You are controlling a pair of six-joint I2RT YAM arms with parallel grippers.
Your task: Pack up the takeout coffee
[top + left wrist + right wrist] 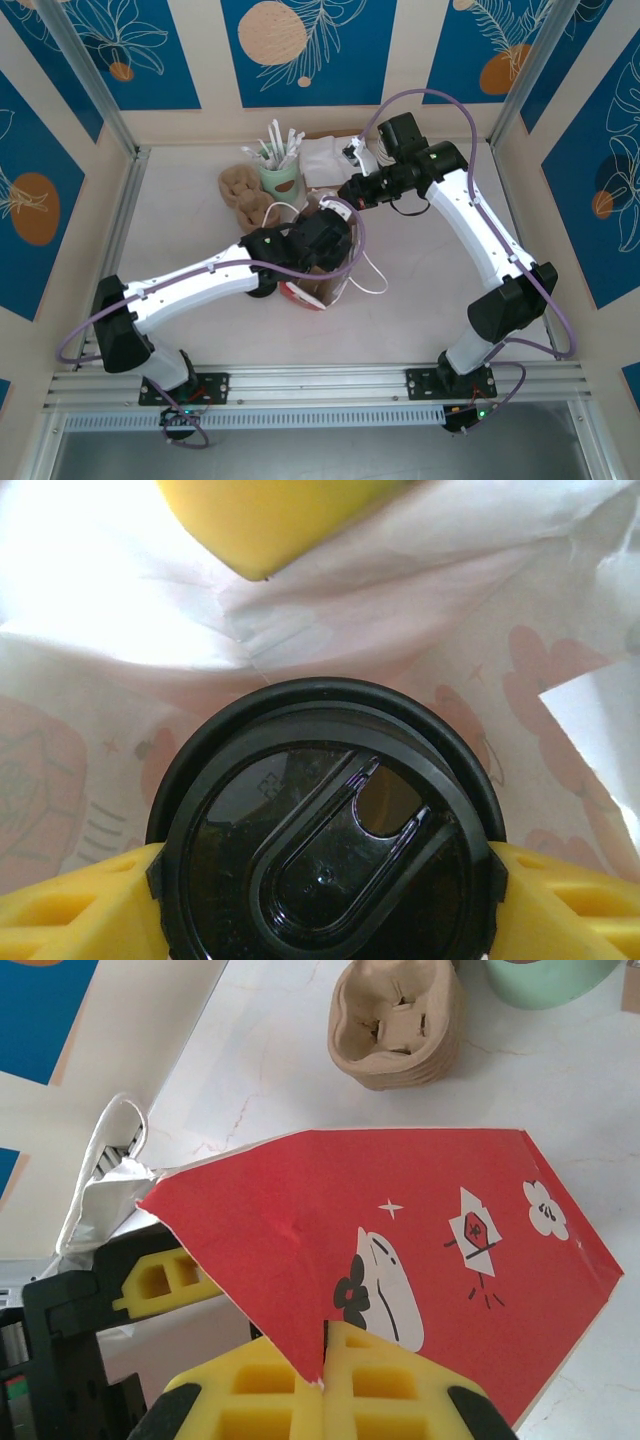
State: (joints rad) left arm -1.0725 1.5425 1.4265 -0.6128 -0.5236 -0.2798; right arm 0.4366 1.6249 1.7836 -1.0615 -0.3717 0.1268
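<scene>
right gripper [325, 1375]: pinched together on the red bag [440, 1230] edge, bottom centre | left gripper [325, 910]: clamped on takeout coffee [325, 820] at its lid, lower centre, bag's pale lining around it

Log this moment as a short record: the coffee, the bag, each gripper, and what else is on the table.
coffee: takeout coffee, black lid up, inside the red bag
left gripper: closed on the cup, one finger on each side of the lid
right gripper: shut on the bag's edge
also on table: stacked cardboard cup carriers, mint-green cup holding white sticks, white napkins
step: cup not yet released
</scene>
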